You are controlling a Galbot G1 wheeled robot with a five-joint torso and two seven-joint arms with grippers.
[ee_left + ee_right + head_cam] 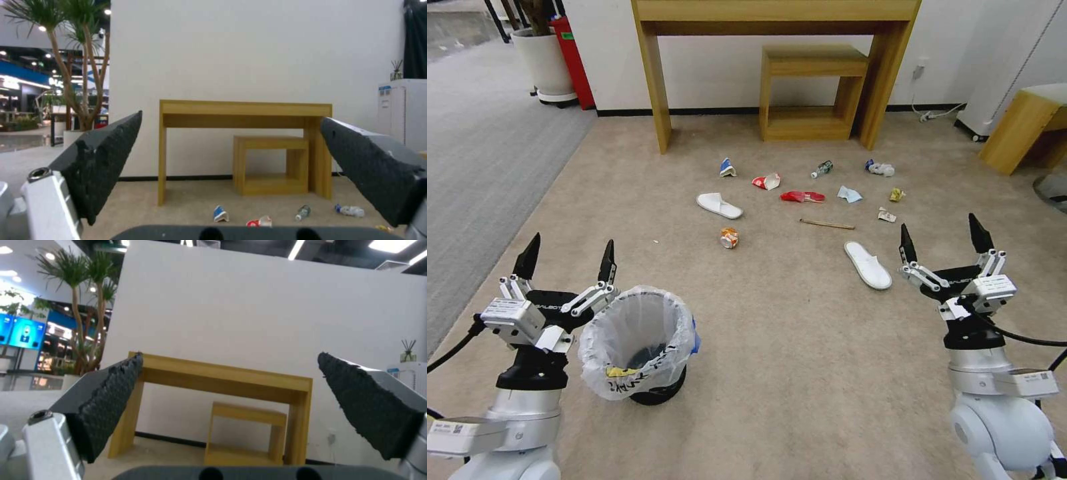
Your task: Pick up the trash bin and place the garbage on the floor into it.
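The trash bin is seen upright on the floor, just beside the left claw, which is spread wide and empty. The right claw is likewise released. Farther off, the garbage is scattered before the wooden desk

"GALBOT" stands in pale letters on the black body of the left gripper and likewise on the right gripper. The small white stickers on their wrists are too small to read.
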